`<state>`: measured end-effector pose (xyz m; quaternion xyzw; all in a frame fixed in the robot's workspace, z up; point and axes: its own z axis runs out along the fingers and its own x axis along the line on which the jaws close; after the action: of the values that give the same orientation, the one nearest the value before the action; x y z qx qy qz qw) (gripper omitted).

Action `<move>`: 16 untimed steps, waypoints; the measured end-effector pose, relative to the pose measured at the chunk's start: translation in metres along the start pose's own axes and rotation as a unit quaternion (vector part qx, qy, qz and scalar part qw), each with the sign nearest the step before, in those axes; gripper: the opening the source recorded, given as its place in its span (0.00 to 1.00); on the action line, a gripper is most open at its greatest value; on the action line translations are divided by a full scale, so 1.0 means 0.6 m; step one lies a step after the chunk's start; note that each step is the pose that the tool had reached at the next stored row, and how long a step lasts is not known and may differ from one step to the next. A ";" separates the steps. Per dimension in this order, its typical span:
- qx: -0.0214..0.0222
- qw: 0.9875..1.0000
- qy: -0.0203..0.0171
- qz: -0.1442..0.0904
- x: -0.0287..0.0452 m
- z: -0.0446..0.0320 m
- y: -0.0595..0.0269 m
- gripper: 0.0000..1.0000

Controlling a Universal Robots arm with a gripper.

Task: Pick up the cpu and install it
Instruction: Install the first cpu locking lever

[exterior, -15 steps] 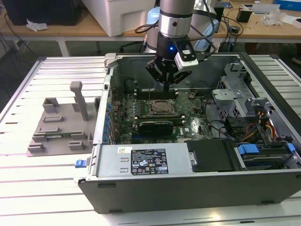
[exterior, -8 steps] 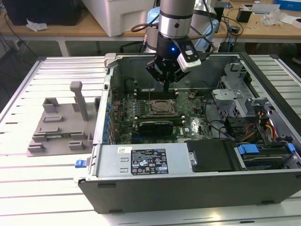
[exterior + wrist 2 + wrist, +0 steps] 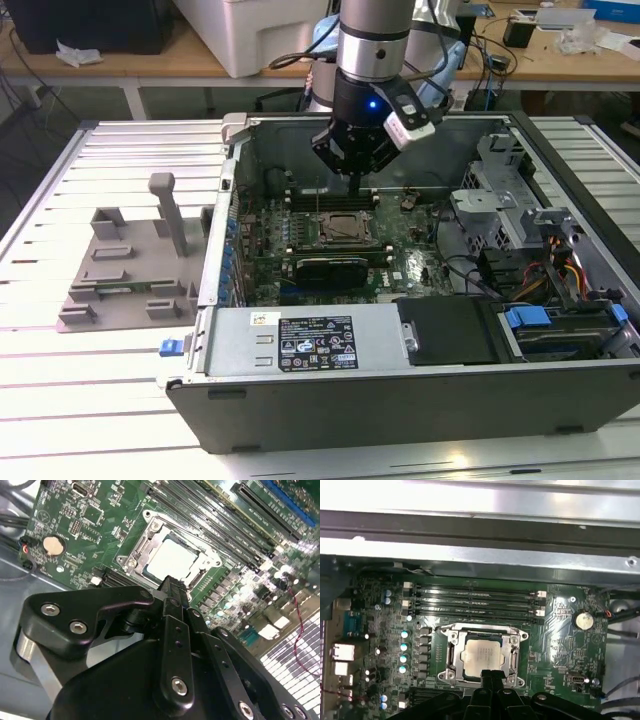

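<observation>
The cpu (image 3: 482, 654) lies flat inside the metal socket frame (image 3: 451, 652) on the green motherboard, its silver top plate facing up; it appears too in the second wrist view (image 3: 172, 560) and the exterior view (image 3: 345, 226). My gripper (image 3: 358, 186) hangs inside the open computer case just above the socket. Its two black fingers (image 3: 172, 592) are pressed together with nothing between them, and their tips (image 3: 490, 676) hover over the socket's edge, apart from the chip.
Memory slots (image 3: 477, 602) run beside the socket. A long black card (image 3: 330, 268) sits in front of it, with the power supply (image 3: 310, 342) beyond. Drive cage and cables (image 3: 505, 200) fill the exterior view's right. A grey fixture (image 3: 130, 265) stands on the table outside the case.
</observation>
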<state>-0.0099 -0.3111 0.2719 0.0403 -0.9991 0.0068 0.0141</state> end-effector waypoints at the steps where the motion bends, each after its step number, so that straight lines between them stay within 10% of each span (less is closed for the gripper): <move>1: 0.000 1.000 0.000 -0.011 0.000 0.000 0.000 0.11; 16: 0.003 0.995 -0.001 -0.097 0.000 0.000 0.000 0.11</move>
<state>-0.0099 -0.3111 0.2719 0.1371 -0.9904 0.0081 0.0134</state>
